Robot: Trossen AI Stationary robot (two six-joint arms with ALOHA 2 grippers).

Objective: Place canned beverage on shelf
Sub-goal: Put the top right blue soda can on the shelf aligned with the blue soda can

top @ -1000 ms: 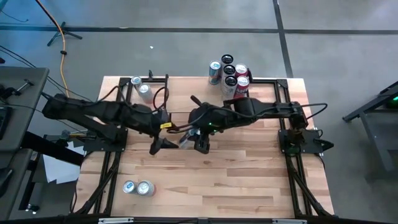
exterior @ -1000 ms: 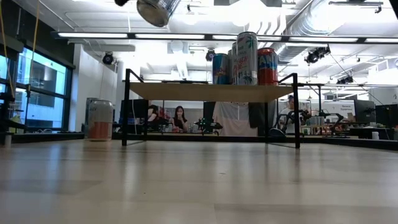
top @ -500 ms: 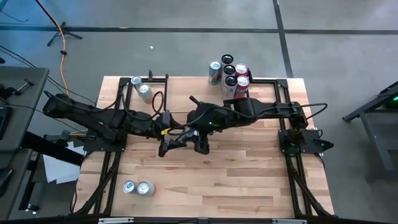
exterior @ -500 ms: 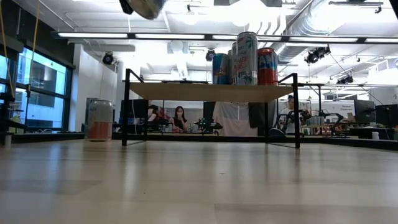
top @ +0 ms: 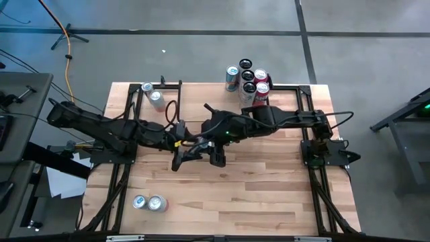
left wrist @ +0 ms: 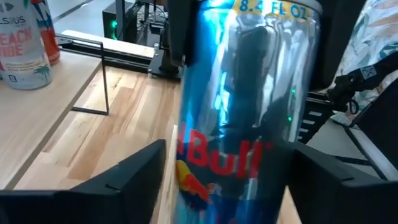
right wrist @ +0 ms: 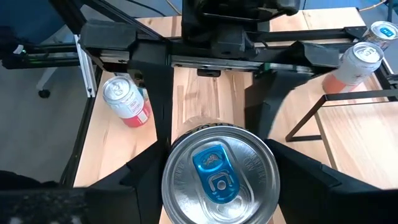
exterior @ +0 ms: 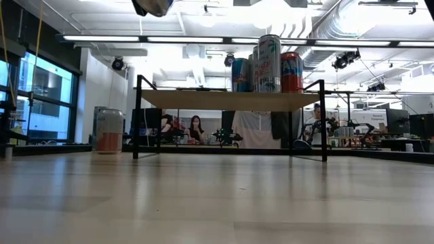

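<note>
A blue and silver can [left wrist: 242, 106] is held in mid-air above the middle of the table [top: 269, 195], gripped by the right gripper [top: 213, 149], whose fingers [right wrist: 140, 174] press against its sides. The left gripper [top: 183, 156] is set around the same can, its fingers [left wrist: 124, 177] flanking the body; whether they press on it cannot be told. The shelf [exterior: 230, 99] stands at the far edge, with several cans [exterior: 269, 62] crowded on its right part and its left part bare. Two cans [top: 148, 202] stand near the front left corner, close together.
</note>
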